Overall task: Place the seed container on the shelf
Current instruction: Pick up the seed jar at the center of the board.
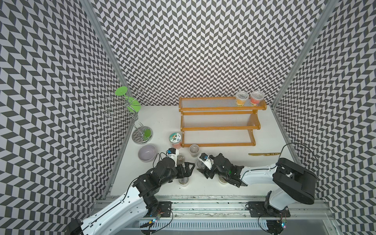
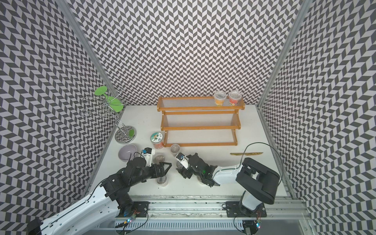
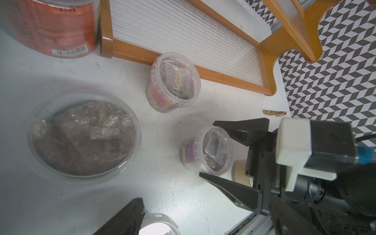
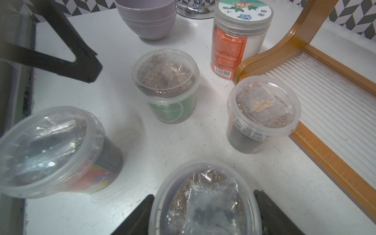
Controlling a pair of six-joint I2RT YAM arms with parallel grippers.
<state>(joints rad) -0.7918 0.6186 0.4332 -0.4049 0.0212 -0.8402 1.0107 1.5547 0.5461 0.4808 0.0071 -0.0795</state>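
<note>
A seed container (image 3: 207,150), a clear-lidded tub with a purple label, stands on the white table in front of the shelf (image 1: 217,144). My right gripper (image 4: 203,194) is open round it, one finger on each side close to the lid rim (image 4: 160,183). In a top view this gripper (image 1: 201,165) sits at the table's middle front. My left gripper (image 1: 188,171) hangs wide open just left of it, holding nothing; one of its fingers (image 3: 122,221) shows beside another tub's lid. The wooden-framed shelf has three clear ribbed tiers, with two tubs (image 1: 242,98) (image 1: 256,98) on the top one.
Other seed tubs stand close by (image 1: 194,150) (image 1: 180,159) (image 1: 183,180), and one lies under the right arm (image 1: 222,180). An orange-labelled jar (image 1: 175,140) touches the shelf's left end. A lilac bowl (image 1: 147,152) and a wire stand (image 1: 140,134) are at the left, a gold knife (image 1: 263,154) at the right.
</note>
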